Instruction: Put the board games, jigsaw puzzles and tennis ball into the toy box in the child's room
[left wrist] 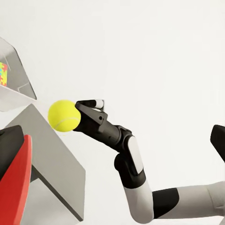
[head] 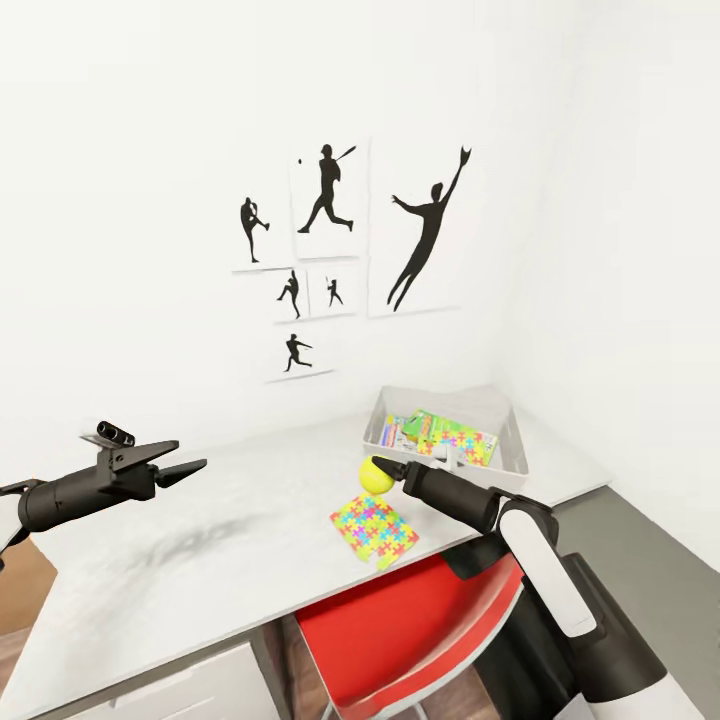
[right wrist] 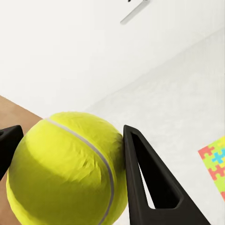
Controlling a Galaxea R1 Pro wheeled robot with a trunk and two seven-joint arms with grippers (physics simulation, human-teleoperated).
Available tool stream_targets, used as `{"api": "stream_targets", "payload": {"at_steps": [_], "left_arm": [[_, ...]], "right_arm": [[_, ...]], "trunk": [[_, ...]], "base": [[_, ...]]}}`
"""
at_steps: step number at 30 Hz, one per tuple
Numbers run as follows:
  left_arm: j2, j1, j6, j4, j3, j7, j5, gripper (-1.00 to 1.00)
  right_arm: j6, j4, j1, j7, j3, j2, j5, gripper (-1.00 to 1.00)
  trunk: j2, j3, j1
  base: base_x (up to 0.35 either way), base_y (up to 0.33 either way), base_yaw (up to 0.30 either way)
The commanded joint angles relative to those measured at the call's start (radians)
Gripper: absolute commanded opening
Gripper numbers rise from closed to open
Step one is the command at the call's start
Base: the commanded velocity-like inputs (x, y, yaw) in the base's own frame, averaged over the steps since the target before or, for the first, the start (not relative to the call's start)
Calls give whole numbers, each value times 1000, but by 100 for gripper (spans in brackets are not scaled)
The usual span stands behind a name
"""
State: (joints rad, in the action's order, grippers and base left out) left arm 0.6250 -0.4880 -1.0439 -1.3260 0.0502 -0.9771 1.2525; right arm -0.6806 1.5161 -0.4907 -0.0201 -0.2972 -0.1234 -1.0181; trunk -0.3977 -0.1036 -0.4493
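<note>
Over the pale table (head: 200, 540), the right gripper (head: 383, 470) clamps the tennis ball (head: 377, 474) just short of the toy box (head: 515, 450), which lies beyond it toward the wall, while the left gripper (head: 185, 468) hangs empty, well apart.

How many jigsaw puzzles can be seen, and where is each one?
2. One puzzle lies on the table near its front edge. The other puzzle is in the toy box, partly under a green-edged box.

You can read no words, numbers or brand marks anywhere here: the wall prints (head: 345, 245) carry only black player silhouettes, and the box covers in the toy box (head: 445, 433) are too small to read.
</note>
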Motion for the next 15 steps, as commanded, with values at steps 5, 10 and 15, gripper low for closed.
{"api": "stream_targets", "payload": {"at_steps": [5, 10, 15], "left_arm": [[1, -1, -3, 1, 2, -3, 1, 100], [1, -1, -3, 1, 2, -3, 2, 100], [1, -1, -3, 1, 2, -3, 1, 100]], "right_arm": [[-2, 1, -1, 1, 0, -1, -2, -100], [-2, 2, -1, 2, 0, 0, -2, -100], [-1, 2, -1, 2, -2, 1, -1, -100]], "trunk": [[-2, -2, -1], [-2, -2, -1], [-2, -2, -1]], "base": [[0, -4, -3], [0, 0, 0], [0, -88, 0]]}}
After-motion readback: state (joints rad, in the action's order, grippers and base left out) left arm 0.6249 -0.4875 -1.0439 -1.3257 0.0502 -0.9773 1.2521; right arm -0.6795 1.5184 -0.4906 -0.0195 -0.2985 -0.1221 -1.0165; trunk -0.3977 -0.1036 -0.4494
